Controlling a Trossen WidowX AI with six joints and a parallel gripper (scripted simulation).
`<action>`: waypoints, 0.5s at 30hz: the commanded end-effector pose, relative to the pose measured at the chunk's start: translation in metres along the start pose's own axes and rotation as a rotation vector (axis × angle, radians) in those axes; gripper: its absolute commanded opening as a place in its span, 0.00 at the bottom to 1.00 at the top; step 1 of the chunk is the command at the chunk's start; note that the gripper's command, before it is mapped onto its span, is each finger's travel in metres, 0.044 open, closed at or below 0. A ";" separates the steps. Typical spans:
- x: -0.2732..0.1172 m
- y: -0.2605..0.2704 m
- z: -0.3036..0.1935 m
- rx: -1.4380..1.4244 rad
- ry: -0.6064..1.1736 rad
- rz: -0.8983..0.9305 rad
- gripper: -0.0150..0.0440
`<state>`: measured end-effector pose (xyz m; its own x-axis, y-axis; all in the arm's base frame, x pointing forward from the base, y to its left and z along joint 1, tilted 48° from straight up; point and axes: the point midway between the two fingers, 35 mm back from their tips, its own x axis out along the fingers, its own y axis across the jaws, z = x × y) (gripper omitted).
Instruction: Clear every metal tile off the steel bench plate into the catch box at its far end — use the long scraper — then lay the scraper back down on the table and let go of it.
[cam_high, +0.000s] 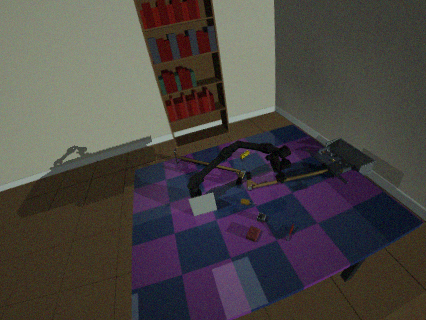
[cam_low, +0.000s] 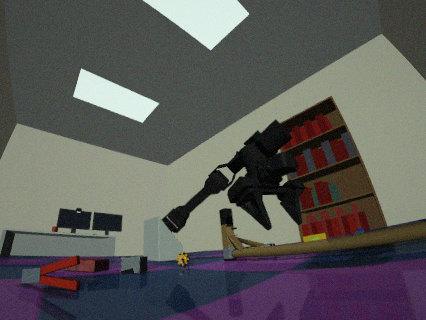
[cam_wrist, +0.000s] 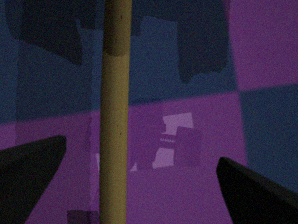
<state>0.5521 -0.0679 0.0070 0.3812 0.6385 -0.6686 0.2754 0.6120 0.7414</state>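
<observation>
The long scraper's wooden handle (cam_high: 300, 177) (cam_low: 330, 244) (cam_wrist: 115, 125) lies on the table, its thin dark blade (cam_high: 342, 177) by the steel plate. The catch box (cam_high: 359, 160) is at the table's far right edge in the top view, joined with the plate. Small tiles show dimly on the plate; their number cannot be told. My gripper (cam_high: 281, 175) (cam_low: 284, 223) (cam_wrist: 142, 150) is open and empty, above the handle. In the wrist view the handle runs between the fingers, nearer the left one, below them and untouched.
A second long-handled tool (cam_high: 210, 164) lies behind the scraper. A white block (cam_high: 202, 204) (cam_low: 159, 240), yellow gear (cam_high: 245, 202) (cam_low: 182, 259), grey cube (cam_high: 261, 217) (cam_low: 131, 265), red brick (cam_high: 253, 233) (cam_low: 92, 265) and red-handled item (cam_high: 290, 231) (cam_low: 60, 283) stand nearer the front. A yellow piece (cam_high: 245, 155) (cam_low: 314, 237) lies behind.
</observation>
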 end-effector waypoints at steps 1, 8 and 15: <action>0.017 0.000 -0.006 -0.008 0.037 -0.022 1.00; 0.017 0.001 -0.008 -0.011 0.043 -0.026 1.00; -0.003 0.004 -0.010 -0.016 0.020 -0.019 1.00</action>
<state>0.5465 -0.0568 0.0036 0.3447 0.6408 -0.6860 0.2744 0.6300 0.7265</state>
